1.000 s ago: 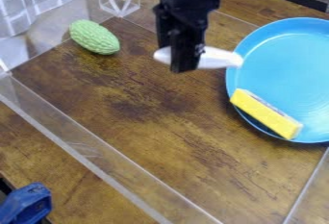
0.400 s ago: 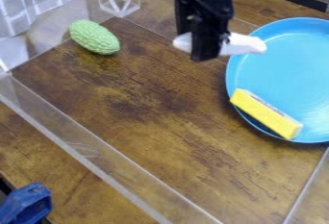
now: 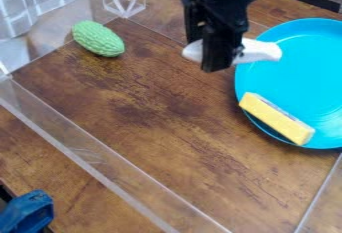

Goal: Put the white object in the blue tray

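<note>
We can make out only the lower part of the black gripper (image 3: 223, 59); the arm above it runs out of the frame at the top. Its 2 fingers cover the middle of the white object (image 3: 257, 52), so we see that piece as 2 ends, 1 on each side of the fingertips. The gripper is clenched on it, holding it up near the left part of the blue tray (image 3: 299, 99) in our view. The right end overlaps the tray's rim as we look, but we cannot tell how high it hangs or whether it is truly above the tray. We can see no markings on its surface.

The tray is cut off by the right edge of the frame, and the gripper and white object mask a bit of its upper left rim. The yellow block (image 3: 277, 118) lies across the tray's near side, tilted in our view. At the bottom left, the blue item (image 3: 26, 213) is cropped by the frame, and we cannot name it.

Against the earlier frames, we see the gripper and white object further right, closer to the tray. The green oval (image 3: 98, 39), the yellow block and the tray have stayed where they were.
</note>
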You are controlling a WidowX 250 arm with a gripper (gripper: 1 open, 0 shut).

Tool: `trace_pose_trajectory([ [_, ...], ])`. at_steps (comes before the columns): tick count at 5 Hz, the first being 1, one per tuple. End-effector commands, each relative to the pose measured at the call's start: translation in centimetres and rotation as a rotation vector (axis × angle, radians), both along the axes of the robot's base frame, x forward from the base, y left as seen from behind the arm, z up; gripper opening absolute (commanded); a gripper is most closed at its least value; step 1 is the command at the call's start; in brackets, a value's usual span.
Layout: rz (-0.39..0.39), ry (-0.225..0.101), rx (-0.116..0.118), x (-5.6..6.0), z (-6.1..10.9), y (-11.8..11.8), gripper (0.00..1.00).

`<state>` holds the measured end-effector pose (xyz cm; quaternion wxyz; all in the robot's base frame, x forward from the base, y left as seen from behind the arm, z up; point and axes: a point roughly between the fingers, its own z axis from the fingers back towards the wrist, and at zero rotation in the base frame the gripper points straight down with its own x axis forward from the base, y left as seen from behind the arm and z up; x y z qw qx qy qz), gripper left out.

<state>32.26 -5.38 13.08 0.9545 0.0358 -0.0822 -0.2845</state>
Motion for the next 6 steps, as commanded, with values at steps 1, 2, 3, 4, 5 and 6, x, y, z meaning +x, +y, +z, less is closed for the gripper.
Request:
trace_pose_trajectory([
  [1,-0.008,-0.101,0.001,-0.26,2.88,-0.37,0.0],
  [2,-0.002,-0.12,0.014,-0.39,2.31,-0.39,0.0],
  [3,0.004,-0.137,0.025,-0.48,2.62,-0.44,0.0],
  [4,0.018,-0.148,0.035,-0.5,2.85,-0.39,0.0],
  [5,0.027,-0.163,0.045,-0.6,2.64,-0.4,0.0],
  [6,0.043,-0.174,0.054,-0.64,2.83,-0.41,0.0],
])
